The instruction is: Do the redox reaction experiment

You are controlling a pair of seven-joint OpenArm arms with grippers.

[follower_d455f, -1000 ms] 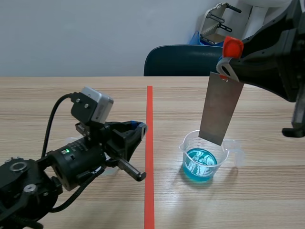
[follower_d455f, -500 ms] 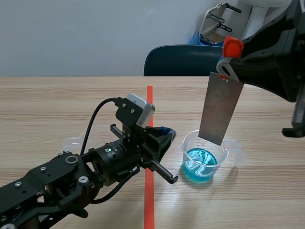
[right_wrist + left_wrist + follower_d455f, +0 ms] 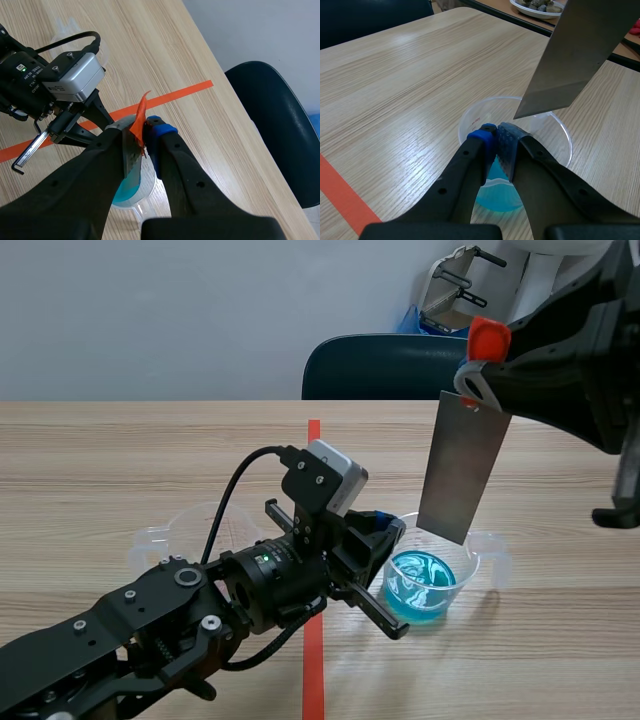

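Hanging plate (image 3: 462, 475) edge above beaker (image 3: 472, 562) rim

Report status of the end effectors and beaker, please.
Left end effector shut, beside beaker. Right end effector shut on metal plate, undipped. Left may block dip.

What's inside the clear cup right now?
Shallow blue liquid sits in the cup. The metal plate hangs over it in the right gripper, its tip seemingly above the liquid. The left gripper covers part of the cup's left side.
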